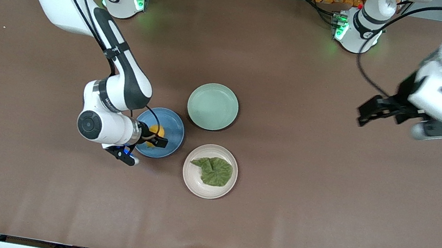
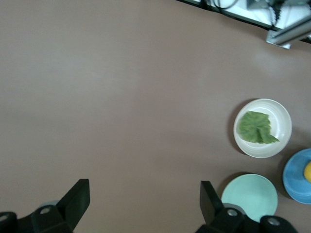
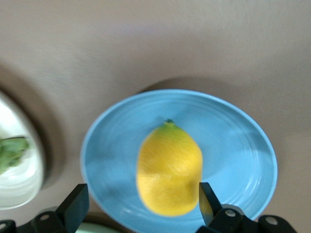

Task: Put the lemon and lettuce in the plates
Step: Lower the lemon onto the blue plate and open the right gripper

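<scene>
The lemon (image 1: 157, 131) lies in the blue plate (image 1: 172, 127). My right gripper (image 1: 153, 136) is open, low over that plate, with its fingers on either side of the lemon. In the right wrist view the lemon (image 3: 170, 167) rests on the blue plate (image 3: 233, 145) between the spread fingers of the gripper (image 3: 142, 204), close to one finger. The lettuce (image 1: 213, 170) lies flat in the beige-white plate (image 1: 194, 182). My left gripper (image 1: 367, 113) is open and empty, held high over bare table at the left arm's end.
A pale green plate (image 1: 212, 106) stands empty, farther from the front camera than the other two plates and beside the blue one. The left wrist view shows all three plates from above: beige-white (image 2: 284, 126), pale green (image 2: 250, 196), blue (image 2: 296, 179).
</scene>
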Robot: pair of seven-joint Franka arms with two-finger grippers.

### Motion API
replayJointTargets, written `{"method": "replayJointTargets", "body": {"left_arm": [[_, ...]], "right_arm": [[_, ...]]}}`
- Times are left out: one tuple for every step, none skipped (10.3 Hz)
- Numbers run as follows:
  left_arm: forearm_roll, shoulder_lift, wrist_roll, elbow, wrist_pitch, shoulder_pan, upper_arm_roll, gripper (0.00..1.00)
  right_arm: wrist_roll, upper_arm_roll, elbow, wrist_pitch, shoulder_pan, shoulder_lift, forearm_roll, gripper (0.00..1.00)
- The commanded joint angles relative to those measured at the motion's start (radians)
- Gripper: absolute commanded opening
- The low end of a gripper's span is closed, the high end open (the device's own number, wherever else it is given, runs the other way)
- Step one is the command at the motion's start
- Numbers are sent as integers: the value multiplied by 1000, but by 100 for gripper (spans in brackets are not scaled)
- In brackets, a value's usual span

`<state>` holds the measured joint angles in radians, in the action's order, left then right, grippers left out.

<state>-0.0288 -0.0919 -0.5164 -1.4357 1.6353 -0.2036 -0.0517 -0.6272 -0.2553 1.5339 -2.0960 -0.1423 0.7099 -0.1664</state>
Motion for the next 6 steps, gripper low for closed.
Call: {"method": "replayJointTargets", "body": {"left_arm": [[16,72,80,-95,9,91,-34,100],[10,78,108,-101,8,192,-107,100],[9,80,108,-101,3,228,-137,100],[13,78,107,-100,-8,231,-134,100],[15,78,105,-98,-11,233,-131,100],[16,78,101,-100,-9,234,-131,100]], "right_arm": [[126,-13,-6,139,70,-122,4,100],[195,-4,-8,237,111,-176,7,100],[265,7,-6,287,139,-234,18,100],[321,33,-3,351,157,-297,51,100],[384,45,-1,410,188,-361,98,100],[456,50,3,456,219,-439,152,100]]}}
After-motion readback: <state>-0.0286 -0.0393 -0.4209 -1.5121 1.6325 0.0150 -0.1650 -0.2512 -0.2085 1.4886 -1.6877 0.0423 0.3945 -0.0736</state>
